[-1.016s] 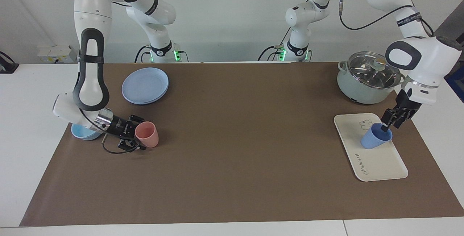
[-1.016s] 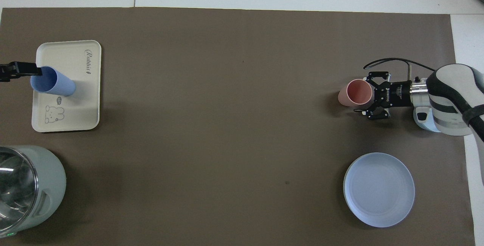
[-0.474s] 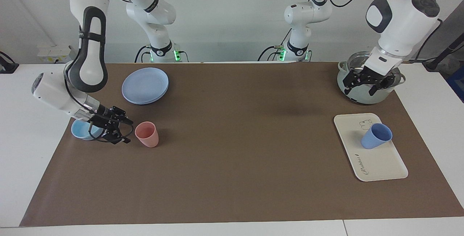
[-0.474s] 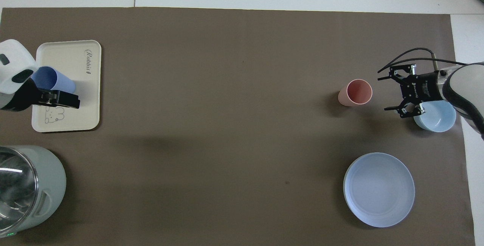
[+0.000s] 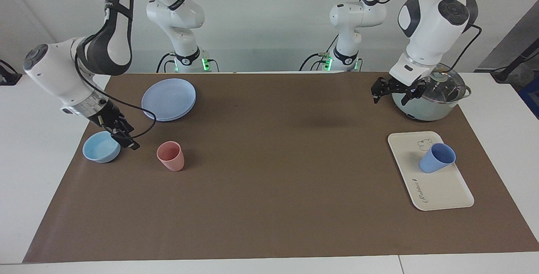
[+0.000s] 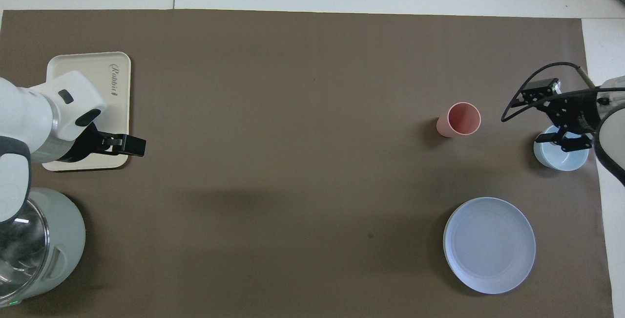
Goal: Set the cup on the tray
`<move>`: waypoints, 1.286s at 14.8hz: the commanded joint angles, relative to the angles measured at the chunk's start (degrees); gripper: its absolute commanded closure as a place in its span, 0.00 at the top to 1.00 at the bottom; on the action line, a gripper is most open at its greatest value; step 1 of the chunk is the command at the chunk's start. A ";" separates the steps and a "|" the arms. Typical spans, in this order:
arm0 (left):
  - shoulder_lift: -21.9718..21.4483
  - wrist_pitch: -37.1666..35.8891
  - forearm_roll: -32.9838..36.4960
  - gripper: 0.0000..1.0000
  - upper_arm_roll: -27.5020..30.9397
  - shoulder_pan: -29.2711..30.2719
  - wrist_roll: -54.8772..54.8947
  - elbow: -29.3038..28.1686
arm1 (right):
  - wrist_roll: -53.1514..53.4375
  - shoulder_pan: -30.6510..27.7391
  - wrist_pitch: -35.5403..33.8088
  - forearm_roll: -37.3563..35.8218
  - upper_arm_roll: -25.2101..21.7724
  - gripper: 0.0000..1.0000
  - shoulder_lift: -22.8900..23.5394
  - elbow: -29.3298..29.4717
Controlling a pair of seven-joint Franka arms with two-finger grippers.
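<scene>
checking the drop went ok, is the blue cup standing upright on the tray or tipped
Upright: the blue cup stands on the tray on its narrow base, open mouth up, with neither claw touching it.

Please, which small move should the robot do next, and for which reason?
Probably none for the cup: it stands upright on the tray, released. The left hand is up beside the pot, the right hand over the bowl, so both should likely just finish retracting.

Both arms are showing glossy white rounded shells with black joint bands and oval black insets. Black cables are looping along them, and green lights are glowing at their bases.
</scene>
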 commanded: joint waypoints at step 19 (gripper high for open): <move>7.02 -19.02 1.04 1.00 1.70 3.24 5.69 24.09 | -19.58 10.70 -21.51 -16.52 0.94 1.00 -3.13 15.35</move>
